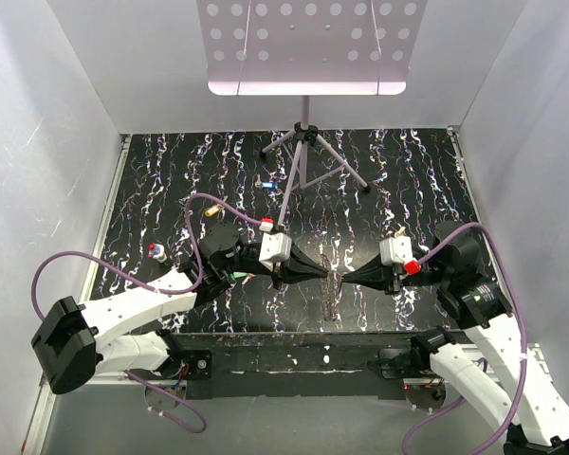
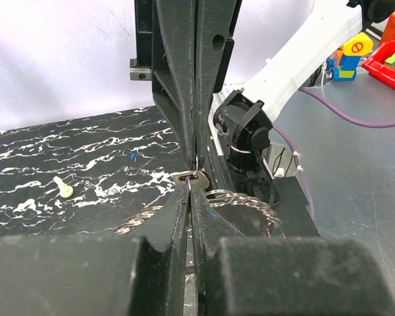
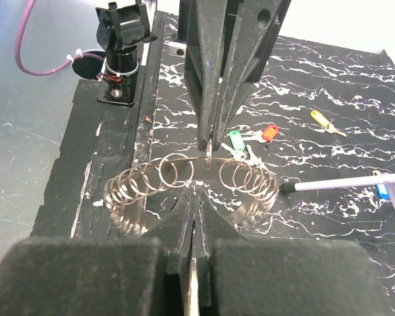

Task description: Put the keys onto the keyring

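While held tip to tip over the near edge of the black bench (image 1: 171, 180), one almost shut, one shut tight: the left claw (image 2: 190, 191) and the right claw (image 3: 195, 195). On the left claw, a slight gap between the fingers (image 2: 171, 220), and a small metal key (image 2: 188, 176) pinched there, its head poking out just past the tips. On the right claw, no gap, with the tips right at the keyring (image 3: 250, 179); cannot tell if pinching the ring or only touching it. Right under and around both claw tips, the keyring itself: a wide loop made of many little wire rings, spread out to both sides. Not resting on the bench but lifted well clear of it. Just past the ring from the right claw, a green key (image 3: 235, 139) and a red key (image 3: 270, 131), close together. Farther out that way, a yellow key (image 3: 322, 120). Out to the side of the right claw, toward the back of the bench, a blue key (image 3: 382, 191) beside a thin leg of the tripod stand (image 3: 342, 185).
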{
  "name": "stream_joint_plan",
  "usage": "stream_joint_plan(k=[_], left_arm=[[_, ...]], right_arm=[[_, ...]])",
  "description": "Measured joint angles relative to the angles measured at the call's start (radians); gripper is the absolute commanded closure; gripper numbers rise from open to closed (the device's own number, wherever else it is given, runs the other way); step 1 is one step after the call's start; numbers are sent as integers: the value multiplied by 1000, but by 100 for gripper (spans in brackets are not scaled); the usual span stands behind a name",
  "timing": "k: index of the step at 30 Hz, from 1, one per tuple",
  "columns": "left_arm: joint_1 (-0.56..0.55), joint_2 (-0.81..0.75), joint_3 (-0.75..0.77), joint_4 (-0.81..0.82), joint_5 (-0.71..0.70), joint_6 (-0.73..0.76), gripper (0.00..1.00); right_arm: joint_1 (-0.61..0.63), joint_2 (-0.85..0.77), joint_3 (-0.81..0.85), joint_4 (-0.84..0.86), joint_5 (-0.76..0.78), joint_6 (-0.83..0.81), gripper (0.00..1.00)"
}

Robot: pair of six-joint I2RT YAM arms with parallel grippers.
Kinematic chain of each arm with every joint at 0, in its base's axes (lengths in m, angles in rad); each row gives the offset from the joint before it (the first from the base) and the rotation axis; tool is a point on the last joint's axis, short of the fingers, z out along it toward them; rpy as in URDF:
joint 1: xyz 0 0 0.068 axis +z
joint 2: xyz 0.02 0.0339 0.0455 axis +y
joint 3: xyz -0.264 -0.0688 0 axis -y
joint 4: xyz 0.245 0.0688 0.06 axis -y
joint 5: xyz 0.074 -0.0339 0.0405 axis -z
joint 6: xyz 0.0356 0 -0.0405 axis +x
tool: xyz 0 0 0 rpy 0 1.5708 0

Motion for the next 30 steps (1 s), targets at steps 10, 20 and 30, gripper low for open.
stream_joint_plan(k=[10,20,30], left_arm=[[0,3,0,28,23,-13,100],[0,18,0,35,29,-29,100],[0,18,0,42,33,-46,100]], right_arm=[[0,9,-5,73,-1,75,99],[0,16,-5,112,-8,120,99],[0,17,-8,116,-8,124,99]])
